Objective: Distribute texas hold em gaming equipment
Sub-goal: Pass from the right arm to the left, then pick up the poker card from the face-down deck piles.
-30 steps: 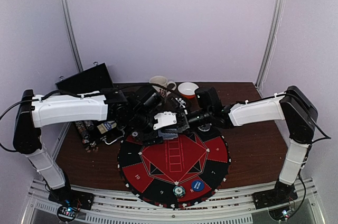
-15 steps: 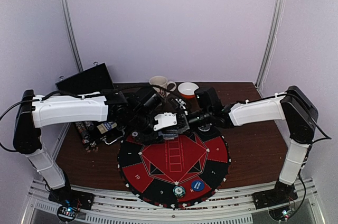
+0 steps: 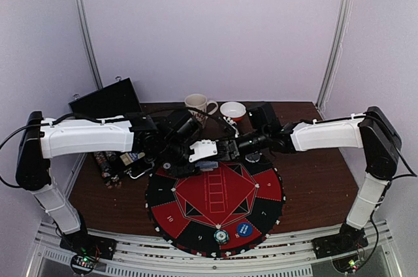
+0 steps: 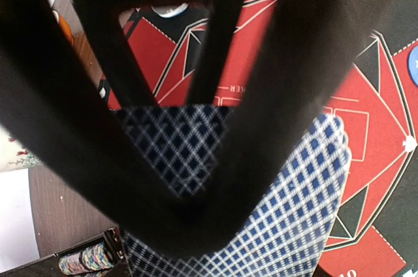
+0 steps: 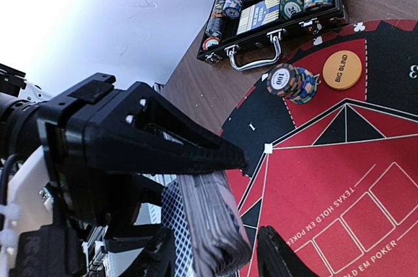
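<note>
A deck of playing cards (image 5: pixel 215 225) with blue checked backs (image 4: pixel 294 211) hangs above the far edge of the round felt mat (image 3: pixel 215 198). My left gripper (image 3: pixel 210 157) is shut on the deck, and one of its black fingers (image 5: pixel 189 149) lies across the deck's top. My right gripper (image 5: pixel 214 232) is open, with a finger on each side of the deck and a gap at both. On the mat lie a stack of striped chips (image 5: pixel 292 83), an orange BIG BLIND disc (image 5: pixel 341 69), a blue disc (image 3: pixel 243 229) and a single chip (image 3: pixel 221 236).
An open black case (image 5: pixel 274 2) with rows of chips and a metal handle lies left of the mat. Its lid (image 3: pixel 108 97) stands up at the back left. A white mug (image 3: pixel 198 102) and a small bowl (image 3: pixel 232 110) stand behind the grippers.
My right gripper has opened off the deck and that arm has drawn back a little. My left gripper's jaws have closed in on the deck, which stays in place.
</note>
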You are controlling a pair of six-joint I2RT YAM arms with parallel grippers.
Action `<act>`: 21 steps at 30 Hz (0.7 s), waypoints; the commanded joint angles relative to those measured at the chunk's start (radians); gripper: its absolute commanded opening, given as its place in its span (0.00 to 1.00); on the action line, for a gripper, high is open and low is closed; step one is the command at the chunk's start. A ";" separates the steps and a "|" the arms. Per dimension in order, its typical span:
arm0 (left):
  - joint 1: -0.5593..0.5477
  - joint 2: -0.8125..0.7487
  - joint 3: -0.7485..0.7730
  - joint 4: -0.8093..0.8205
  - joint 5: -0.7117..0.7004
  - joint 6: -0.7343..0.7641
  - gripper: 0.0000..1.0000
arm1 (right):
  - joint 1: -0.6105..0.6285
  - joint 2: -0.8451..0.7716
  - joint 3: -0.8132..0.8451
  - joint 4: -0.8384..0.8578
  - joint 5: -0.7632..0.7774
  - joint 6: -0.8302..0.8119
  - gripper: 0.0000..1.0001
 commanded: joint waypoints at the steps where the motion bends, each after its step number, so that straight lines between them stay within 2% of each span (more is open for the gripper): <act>1: 0.008 -0.020 -0.018 0.005 -0.025 -0.010 0.49 | -0.006 -0.046 0.023 -0.066 0.015 -0.056 0.46; 10: 0.010 -0.032 -0.019 0.018 -0.034 -0.020 0.49 | -0.014 -0.056 0.034 -0.158 0.079 -0.107 0.41; 15: 0.010 -0.035 -0.015 0.038 -0.025 -0.028 0.50 | -0.012 -0.032 0.031 -0.052 -0.003 -0.042 0.47; 19: 0.010 -0.031 -0.009 0.040 -0.021 -0.029 0.50 | -0.008 -0.013 0.027 0.062 0.007 0.013 0.56; 21: 0.010 -0.033 -0.007 0.045 -0.024 -0.029 0.50 | -0.006 0.016 0.034 0.066 0.012 0.025 0.57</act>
